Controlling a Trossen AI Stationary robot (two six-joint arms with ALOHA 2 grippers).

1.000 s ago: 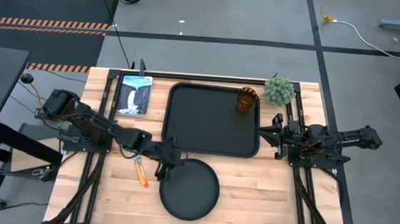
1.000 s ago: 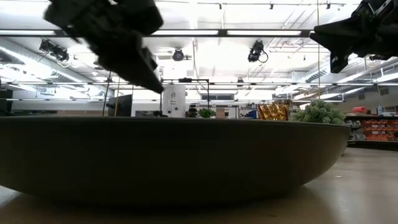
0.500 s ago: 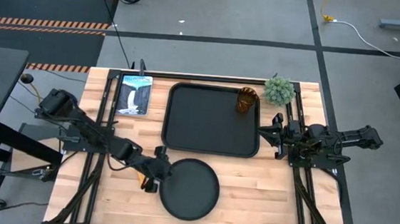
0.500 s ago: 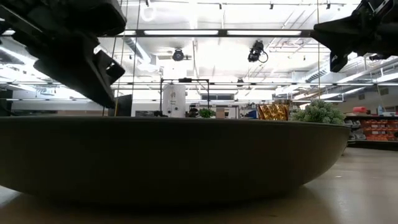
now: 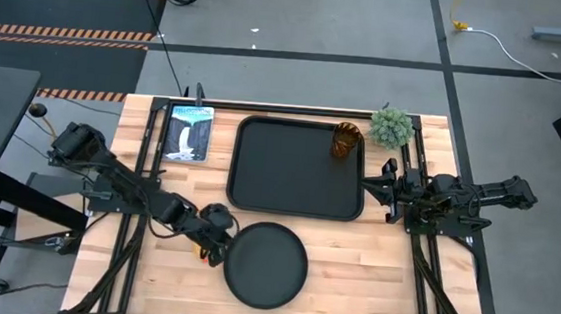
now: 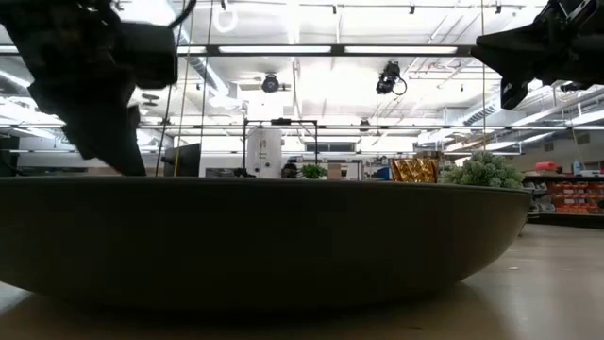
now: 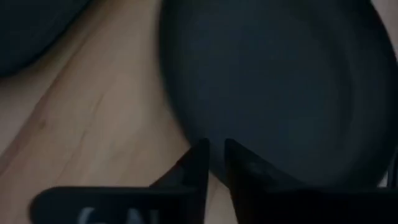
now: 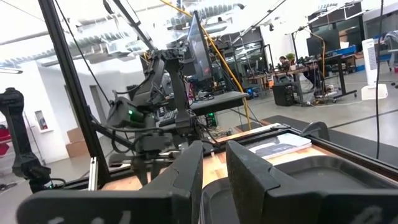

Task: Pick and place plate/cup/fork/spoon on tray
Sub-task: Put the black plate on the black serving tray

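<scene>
We read the left gripper first: in its wrist view the two dark fingers stand nearly together, only a thin slit between the tips, with nothing between them. They sit at the left rim of the plate, low over the wooden table. In the high view the left gripper covers most of an orange-handled utensil; we cannot tell whether it is the fork or the spoon.

The plate lies flat on the table, just in front of the tray and apart from it. The cup stands upright in the tray's far right corner. A small green plant sits just beyond that corner, and a picture card lies left of the tray.

The right gripper waits at the tray's right edge; its fingers are slightly open, holding nothing.
</scene>
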